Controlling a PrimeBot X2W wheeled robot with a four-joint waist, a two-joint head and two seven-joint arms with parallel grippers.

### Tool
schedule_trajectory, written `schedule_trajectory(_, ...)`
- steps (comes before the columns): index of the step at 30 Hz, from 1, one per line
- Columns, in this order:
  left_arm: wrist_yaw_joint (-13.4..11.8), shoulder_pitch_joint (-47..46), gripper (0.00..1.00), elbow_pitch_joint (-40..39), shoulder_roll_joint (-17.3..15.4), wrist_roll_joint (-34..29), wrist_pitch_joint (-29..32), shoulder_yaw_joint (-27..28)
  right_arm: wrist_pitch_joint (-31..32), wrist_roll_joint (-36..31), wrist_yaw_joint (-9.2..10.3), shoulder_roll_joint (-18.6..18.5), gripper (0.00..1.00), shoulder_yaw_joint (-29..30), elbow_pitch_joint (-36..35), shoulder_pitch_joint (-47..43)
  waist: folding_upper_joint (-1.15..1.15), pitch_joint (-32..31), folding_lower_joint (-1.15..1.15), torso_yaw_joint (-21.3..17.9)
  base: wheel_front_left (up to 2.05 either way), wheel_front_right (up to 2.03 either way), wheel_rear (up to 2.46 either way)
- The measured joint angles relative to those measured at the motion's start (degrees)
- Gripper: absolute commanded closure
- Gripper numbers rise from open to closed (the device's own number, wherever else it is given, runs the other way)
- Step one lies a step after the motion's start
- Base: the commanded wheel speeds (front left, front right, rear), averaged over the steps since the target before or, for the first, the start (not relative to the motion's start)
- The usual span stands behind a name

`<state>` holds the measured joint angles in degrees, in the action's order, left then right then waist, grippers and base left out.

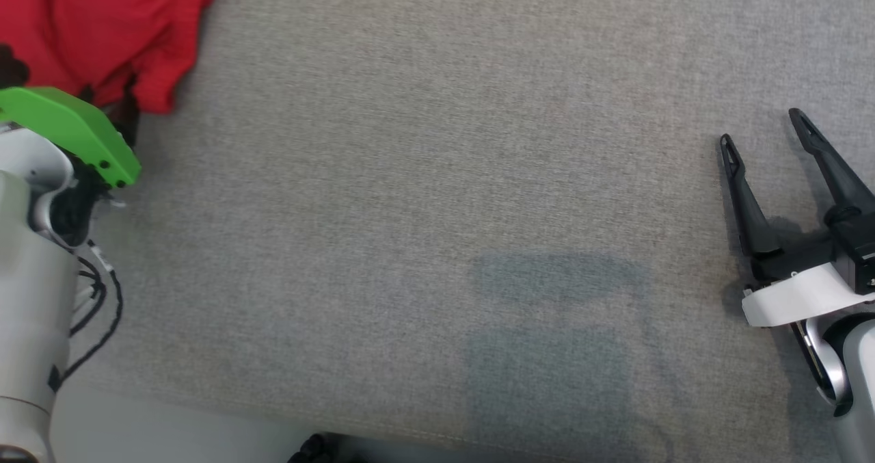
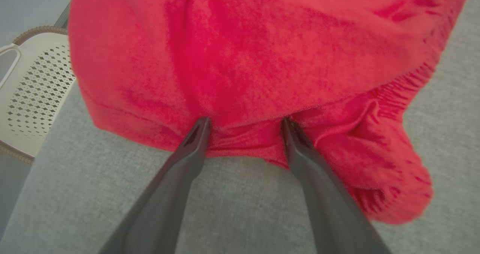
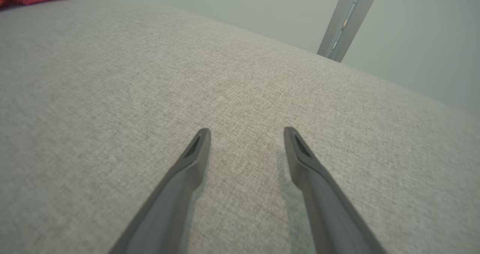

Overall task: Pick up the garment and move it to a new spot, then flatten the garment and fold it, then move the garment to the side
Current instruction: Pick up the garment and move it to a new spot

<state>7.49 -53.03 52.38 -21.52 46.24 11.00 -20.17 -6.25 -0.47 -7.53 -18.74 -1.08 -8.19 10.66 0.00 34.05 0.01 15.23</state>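
At the far left corner of the grey surface (image 1: 437, 176), the red garment (image 1: 102, 32) lies crumpled. The left claw (image 2: 245, 124), spread wide, has its tips at the hem and pinches nothing. A shallow bite on that edge alone may slip or shove the cloth off the corner. At far right, the right claw (image 1: 761, 127) rests spread and empty, too far off to help

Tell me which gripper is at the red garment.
The left gripper: its open fingertips are at the garment, while the right gripper stands open over grey fabric, away from it.
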Motion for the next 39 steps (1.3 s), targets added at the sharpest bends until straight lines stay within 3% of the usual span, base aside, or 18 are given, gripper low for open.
schedule_trajectory(3,0.0,-1.7,0.0,2.5,-1.1,0.2,-0.9,-1.0,0.6,0.0,0.0,0.0,0.0,0.3,-1.6,0.0,0.01,1.8,-0.01,-1.7,0.0,0.0,0.0)
schedule_trajectory(4,0.0,-2.0,0.07,3.1,-1.4,0.5,-0.9,-1.4,0.7,0.0,0.0,0.0,0.0,0.4,-2.0,0.0,0.01,2.3,-0.01,-2.2,0.0,0.0,0.0)
schedule_trajectory(6,0.0,-2.8,1.0,4.0,-1.6,1.4,-1.0,-1.8,0.9,0.0,0.0,0.2,0.0,1.0,-2.4,-0.3,0.01,3.1,-0.02,-3.1,0.0,0.0,0.0)
schedule_trajectory(14,-0.7,-3.2,1.0,-1.6,-3.6,5.3,0.9,-8.1,-0.5,0.3,0.04,2.1,0.0,1.2,-0.1,-1.1,0.0,2.2,-0.01,-3.7,0.0,0.0,0.0)
schedule_trajectory(19,-0.1,-1.5,1.0,-13.6,-2.4,10.9,2.3,-13.2,-3.6,0.9,0.04,5.0,0.0,-0.8,5.3,0.2,-0.01,-0.9,-0.01,-3.3,0.0,0.0,0.0)
schedule_trajectory(24,-0.1,-0.9,1.0,-27.0,-5.0,15.6,4.7,-15.2,-6.6,1.8,0.04,8.5,0.0,-1.9,11.3,1.3,0.0,-5.0,-0.01,-3.8,0.0,0.0,0.0)
schedule_trajectory(28,-0.5,1.5,1.0,-37.0,-4.5,18.7,7.5,-16.2,-8.1,2.6,0.03,11.0,0.0,-2.1,15.0,1.6,0.0,-8.2,-0.01,-5.3,0.0,0.0,0.0)
schedule_trajectory(31,-3.2,3.9,1.0,-44.8,-1.8,21.6,8.2,-16.3,-8.6,3.0,0.03,12.4,0.0,-1.7,17.0,1.8,0.0,-10.0,-0.01,-7.3,0.0,0.0,0.0)
schedule_trajectory(36,-9.2,7.2,1.0,-55.0,6.4,25.5,7.3,-17.3,-8.7,3.9,0.03,14.1,0.0,-0.6,17.2,1.9,0.0,-12.0,-0.01,-11.3,0.0,0.0,0.0)
schedule_trajectory(39,-11.1,9.9,1.0,-58.1,12.0,28.9,6.4,-18.4,-8.7,4.3,0.02,14.9,0.0,-0.7,17.1,1.7,0.0,-13.0,-0.01,-13.9,0.0,0.0,0.0)
